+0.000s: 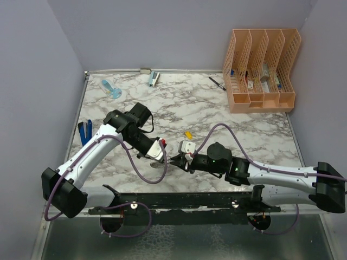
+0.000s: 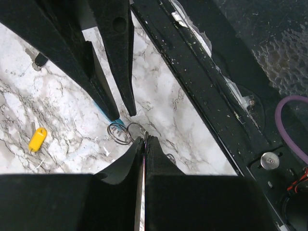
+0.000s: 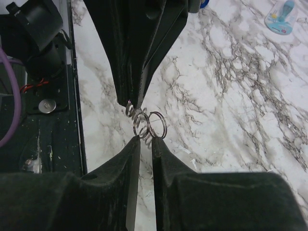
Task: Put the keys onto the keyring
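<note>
I am looking at the left gripper [image 3: 132,102]. Its two black fingers are pressing tight together, pinching the top loop of the small silver wire keyring [image 3: 146,124]. The keyring is sitting right between my two grippers, over the white marble table [image 1: 244,130] and near its front edge. The right gripper [image 3: 144,143] is pointing at the keyring from the other side. Its fingers are standing a little bit apart, with the bottom loop right at the gap. I cannot tell if they are squeezing it. The little yellow plastic key [image 1: 188,135] is lying flat on the table. It is near the grippers but not touching them or the keyring.
</note>
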### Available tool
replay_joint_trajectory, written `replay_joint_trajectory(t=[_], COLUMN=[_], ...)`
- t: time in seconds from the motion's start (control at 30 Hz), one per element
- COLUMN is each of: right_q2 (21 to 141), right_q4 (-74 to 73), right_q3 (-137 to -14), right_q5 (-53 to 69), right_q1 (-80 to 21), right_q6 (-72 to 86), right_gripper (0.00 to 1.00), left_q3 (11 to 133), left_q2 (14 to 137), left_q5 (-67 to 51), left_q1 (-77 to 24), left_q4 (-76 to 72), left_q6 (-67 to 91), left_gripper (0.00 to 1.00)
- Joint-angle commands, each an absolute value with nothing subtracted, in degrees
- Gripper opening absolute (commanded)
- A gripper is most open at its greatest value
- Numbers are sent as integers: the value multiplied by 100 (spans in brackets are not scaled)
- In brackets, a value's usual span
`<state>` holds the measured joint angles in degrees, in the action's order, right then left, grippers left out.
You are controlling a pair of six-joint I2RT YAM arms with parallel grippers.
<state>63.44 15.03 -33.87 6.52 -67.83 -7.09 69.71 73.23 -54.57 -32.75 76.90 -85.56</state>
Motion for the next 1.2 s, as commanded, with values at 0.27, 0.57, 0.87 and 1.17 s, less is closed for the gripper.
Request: replay_joint_trajectory(t=[0.27, 0.57, 0.87, 1.17], right_q2=[6649, 6802, 6839, 6537], right_q4=[1674, 1539, 1514, 1152], right_q3=[-3922, -4055, -4028, -4027], right_q5=[711, 688, 484, 760], right_q1=[-6803, -6805, -6796, -6484], right_q6=[-971, -1111, -1189, -911], right_gripper=[20, 22, 24, 26], left_q3=[7030, 7068, 7113, 7133], left_q2=[7136, 7146, 7128, 7104], left_q5=[-5718, -5673, -5643, -5507], left_q1=[-3322, -3340, -3357, -3375], left_q4=[7933, 8028, 8059, 8057], left_q6=[-8875, -8940, -8860, -8876], left_gripper=[0, 0, 0, 0])
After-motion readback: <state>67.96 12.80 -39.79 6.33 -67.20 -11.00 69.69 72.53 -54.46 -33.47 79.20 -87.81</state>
